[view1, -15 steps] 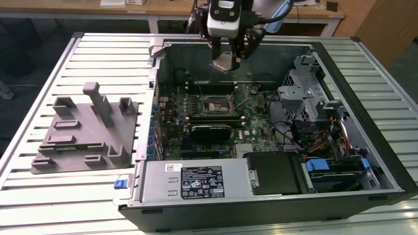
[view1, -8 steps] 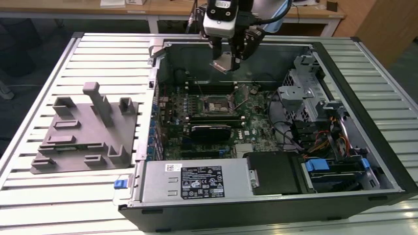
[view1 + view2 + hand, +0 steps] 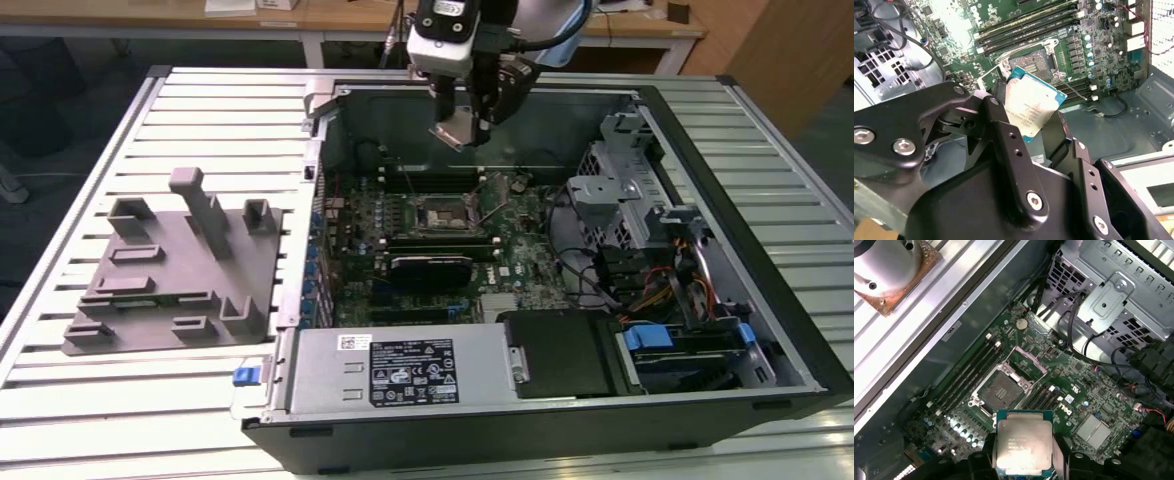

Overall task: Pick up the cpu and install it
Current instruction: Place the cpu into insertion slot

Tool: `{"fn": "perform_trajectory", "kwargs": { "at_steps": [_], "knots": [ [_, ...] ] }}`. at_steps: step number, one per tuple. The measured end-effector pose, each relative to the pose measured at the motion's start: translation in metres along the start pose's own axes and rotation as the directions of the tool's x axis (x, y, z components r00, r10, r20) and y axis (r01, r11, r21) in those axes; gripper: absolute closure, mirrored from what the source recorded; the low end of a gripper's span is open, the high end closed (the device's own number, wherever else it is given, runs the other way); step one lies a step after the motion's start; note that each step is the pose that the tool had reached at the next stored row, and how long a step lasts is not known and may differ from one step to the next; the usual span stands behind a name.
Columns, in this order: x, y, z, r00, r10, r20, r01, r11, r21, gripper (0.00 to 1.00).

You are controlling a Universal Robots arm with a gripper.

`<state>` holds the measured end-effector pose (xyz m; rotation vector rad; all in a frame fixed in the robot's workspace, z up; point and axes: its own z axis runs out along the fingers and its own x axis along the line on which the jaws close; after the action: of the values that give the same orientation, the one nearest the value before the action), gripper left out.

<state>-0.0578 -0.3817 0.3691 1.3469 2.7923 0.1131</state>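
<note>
Upper centre of the exterior view, the gripper (image 3: 463, 125) pinches the cpu (image 3: 1023, 442); pale silver square top, green rim

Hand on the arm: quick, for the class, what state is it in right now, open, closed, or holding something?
The hand is closed on the cpu, holding it in the air above the motherboard; the socket is empty.

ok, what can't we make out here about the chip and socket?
thin square silver-topped cpu: underside faces away in both wrist views; one side hidden behind the black gripper in the second wrist view.
dark square metal-framed socket: pins too small in the exterior view; part behind the cpu in the second wrist view.
</note>
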Motion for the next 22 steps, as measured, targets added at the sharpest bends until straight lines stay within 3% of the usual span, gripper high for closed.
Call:
{"fn": "perform_trajectory", "kwargs": {
  "at_steps": [11,22],
  "knots": [
    [0.0000,0.0000,0.0004,0.9961,0.088,0.0073,-0.088,0.9961,0.0000,0.47],
    [0.0000,-0.0001,0.0007,0.9847,0.173,0.0144,-0.173,0.9848,-0.0007,0.47]
  ]
}}
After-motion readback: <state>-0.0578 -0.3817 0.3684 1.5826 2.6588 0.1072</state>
